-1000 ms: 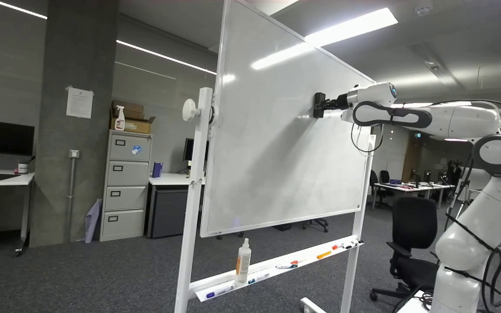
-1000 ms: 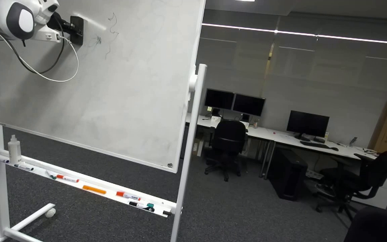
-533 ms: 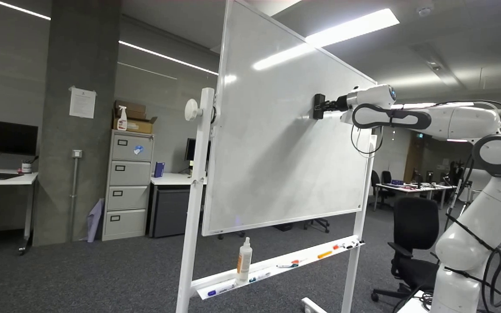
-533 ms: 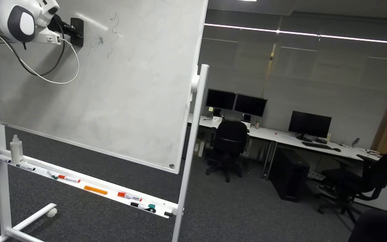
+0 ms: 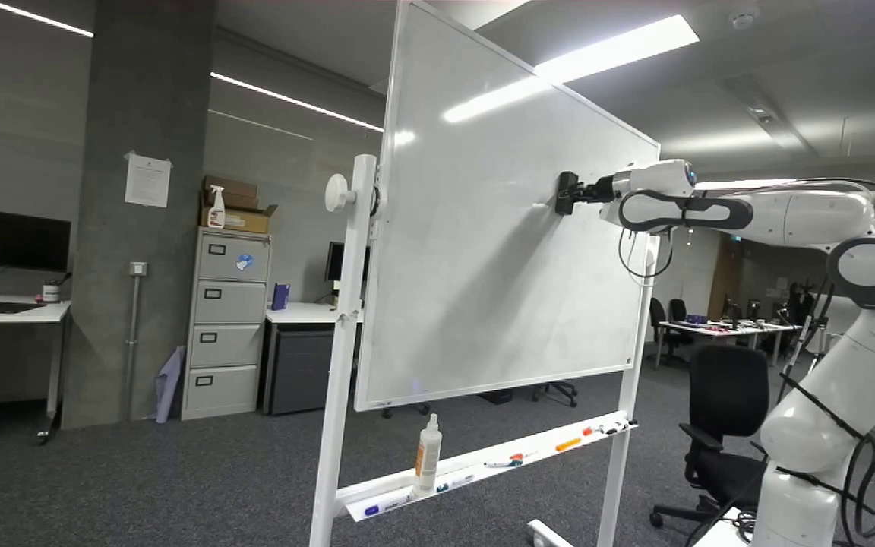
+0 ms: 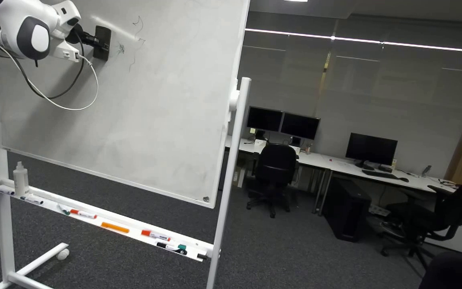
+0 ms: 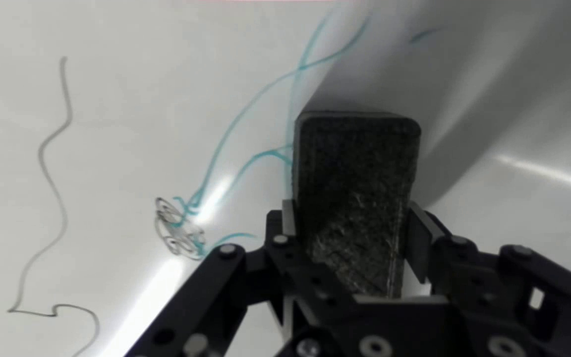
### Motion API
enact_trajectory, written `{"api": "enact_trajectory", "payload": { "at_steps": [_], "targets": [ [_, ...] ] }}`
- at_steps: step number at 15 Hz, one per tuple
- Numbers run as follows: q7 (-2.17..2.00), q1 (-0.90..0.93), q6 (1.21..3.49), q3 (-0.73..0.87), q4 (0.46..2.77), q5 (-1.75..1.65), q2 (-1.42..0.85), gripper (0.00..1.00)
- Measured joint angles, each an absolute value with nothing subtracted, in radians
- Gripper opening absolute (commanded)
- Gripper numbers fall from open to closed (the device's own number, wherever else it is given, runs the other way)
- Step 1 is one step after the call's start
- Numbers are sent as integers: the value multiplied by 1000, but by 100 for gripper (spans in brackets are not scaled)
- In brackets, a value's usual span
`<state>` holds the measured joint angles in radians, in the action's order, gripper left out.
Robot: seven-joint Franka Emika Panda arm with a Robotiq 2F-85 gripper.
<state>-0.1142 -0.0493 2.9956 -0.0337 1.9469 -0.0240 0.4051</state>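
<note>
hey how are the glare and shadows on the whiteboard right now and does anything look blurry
Wrist view: bright glare streaks on the whiteboard either side of the black block, a dark shadow fanning to its upper right, the gripper slightly soft; both exterior views: an arm shadow slanting down-left from the arm; in an exterior view, the ceiling light mirrored near the whiteboard's top edge.

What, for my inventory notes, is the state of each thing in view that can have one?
Pincer: closed on the black block
Black block: gripped, whiteboard contact unclear
Whiteboard: scribbled on in teal and grey
Orange-labelled bottle: upright on tray
Orange marker: lying on tray
Spray bottle: upright
Cabinet drawers: shut
Twin monitors: dark
Ceiling light: lit
</note>
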Motion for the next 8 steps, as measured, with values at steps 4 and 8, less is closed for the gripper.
{"api": "enact_trajectory", "payload": {
  "at_steps": [4, 8],
  "targets": [
    [-117, -90, 2996, 44, 1986, 1, 416, 30],
    [-118, -142, 2999, 124, 2001, 29, 387, 30]
  ]
}}
